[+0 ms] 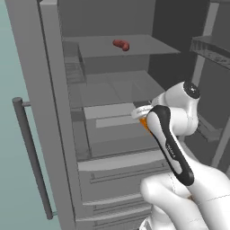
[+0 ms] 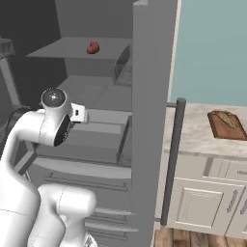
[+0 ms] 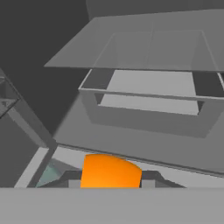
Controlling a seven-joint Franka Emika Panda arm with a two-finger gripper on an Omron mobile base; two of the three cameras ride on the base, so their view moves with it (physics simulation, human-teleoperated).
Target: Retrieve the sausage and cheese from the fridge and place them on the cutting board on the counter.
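1. The claw point(image 3: 110, 183) was clamped on the cheese point(image 3: 111, 171), an orange piece that sat between the two dark fingertips at the bottom of the hand view.
2. In the left base view a sliver of the same orange showed just beside the white wrist, at the front of the open fridge point(image 1: 49, 112) and over the pulled-out drawer point(image 1: 121, 130).
3. The sausage point(image 1: 121, 44) lay on the upper shelf point(image 1: 134, 45) inside the fridge, well above the claw and apart from it (a small reddish-brown link, seen end-on from the right).
4. The right base view took in what the left one did not: the cutting board point(image 2: 226, 124) lying on the pale counter point(image 2: 193, 135) beyond the open fridge door, well apart from the arm.
5. That view hid the cheese behind the arm's wrist, though the sausage point(image 2: 93, 47) stayed plain on its shelf.
6. The left base view alone caught the left door's long bar handle point(image 1: 32, 157).
7. The hand view looked down over the drawer and a glass shelf above it.
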